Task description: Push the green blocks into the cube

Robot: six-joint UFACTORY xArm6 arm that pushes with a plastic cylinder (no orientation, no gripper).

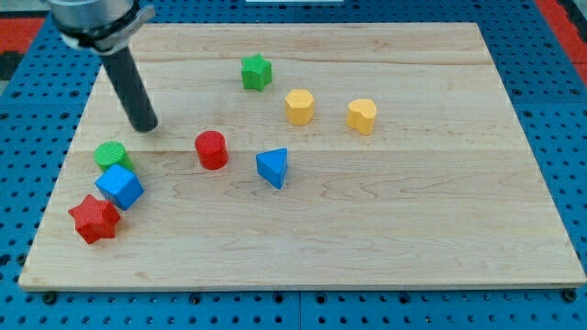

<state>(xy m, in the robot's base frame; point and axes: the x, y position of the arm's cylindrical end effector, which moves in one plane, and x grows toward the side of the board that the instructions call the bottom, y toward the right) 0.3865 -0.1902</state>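
Camera view: no claw on this rig, so no open/closed state. My tip sits behind and to the right of green cylinder, which touches the blue cube. Green star is well apart, top centre of the surface. Judged next: get behind the star, push it down-left.

From my station I can read no text, label, brand, number or sign anywhere in this view. The wooden board shows only bare grain, the blue perforated table around it carries no markings, and none of the coloured blocks has lettering on any face I can see. The dark rod bears no print either.
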